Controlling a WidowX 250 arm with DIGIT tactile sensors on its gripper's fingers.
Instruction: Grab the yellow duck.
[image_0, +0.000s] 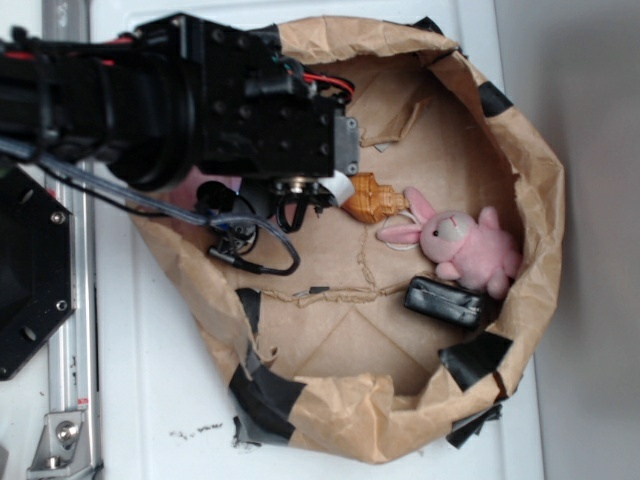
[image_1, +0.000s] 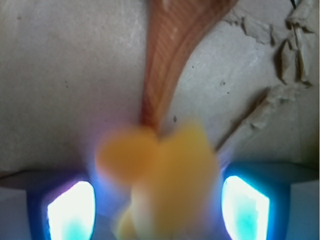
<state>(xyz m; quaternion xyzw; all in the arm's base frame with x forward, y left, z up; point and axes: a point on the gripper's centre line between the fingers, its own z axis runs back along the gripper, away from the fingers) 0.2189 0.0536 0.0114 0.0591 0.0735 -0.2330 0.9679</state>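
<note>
In the wrist view the yellow duck (image_1: 165, 185) is a large blurred yellow shape very close to the camera. It sits between my two glowing fingertips (image_1: 70, 212), with a thin gap showing on each side. My gripper (image_1: 159, 210) is open around it. In the exterior view my gripper (image_0: 300, 205) hangs under the black arm over the left part of the brown paper bag (image_0: 530, 150). The duck is hidden there by the arm.
A long orange-brown spiral seashell (image_0: 375, 197) lies just beyond the gripper and also shows in the wrist view (image_1: 170, 50). A pink plush bunny (image_0: 465, 248) and a black box (image_0: 445, 300) lie at the right. The bag's raised crumpled walls ring the area.
</note>
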